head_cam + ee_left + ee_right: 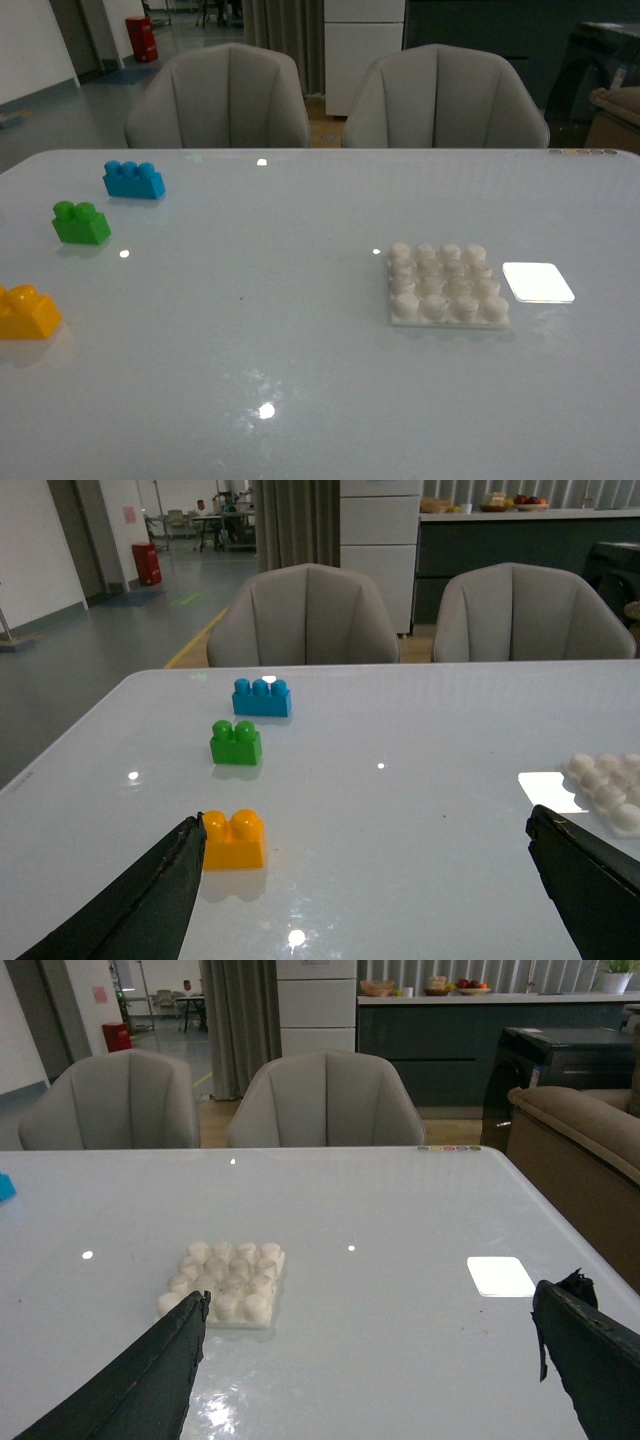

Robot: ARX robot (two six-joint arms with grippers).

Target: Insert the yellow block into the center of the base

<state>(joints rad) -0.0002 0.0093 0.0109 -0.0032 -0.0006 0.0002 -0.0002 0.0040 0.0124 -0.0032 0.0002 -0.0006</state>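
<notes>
Left gripper: I see both fingers spread wide with only table between them. Right gripper: likewise spread wide, holding nothing. Neither arm shows in my front view.

Yellow block: upright on the table at the near left edge, studs up. In the left wrist view it lies just beyond one fingertip, not gripped.

Base: flat on the table right of centre, well apart from the block, nothing on its studs. It also shows ahead of the right gripper.

White square: a light's reflection on the table, not an object; in my front view it shows just beside the base on its right.

Green brick: beyond the yellow block, left side. Blue brick: farther back again.

Two grey chairs stand behind the far table edge.
</notes>
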